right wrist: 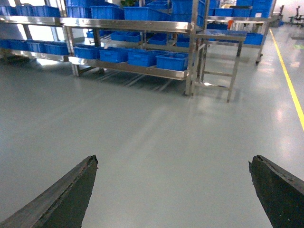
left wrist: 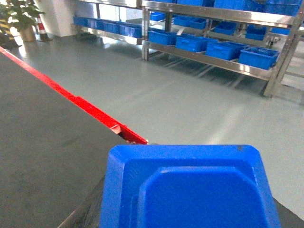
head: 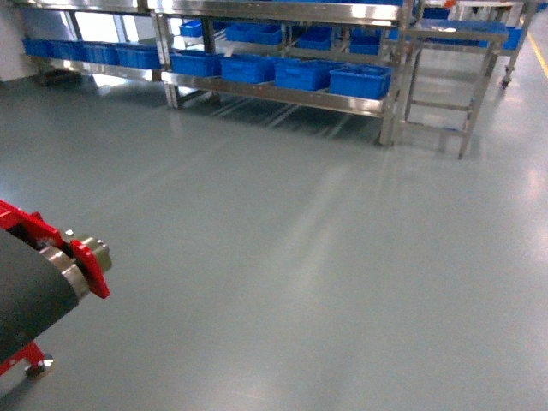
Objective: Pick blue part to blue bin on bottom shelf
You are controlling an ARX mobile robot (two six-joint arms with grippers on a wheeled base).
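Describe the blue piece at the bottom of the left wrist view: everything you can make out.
The blue part fills the lower middle of the left wrist view. It looks like glossy bright-blue moulded plastic: a broad flat face with clipped upper corners and a raised, stepped inner panel. Its lower end runs out of frame. It sits over the grey conveyor belt, just beside the belt's red edge rail. The left gripper's dark fingers are visible at both sides of the part, which is held between them.
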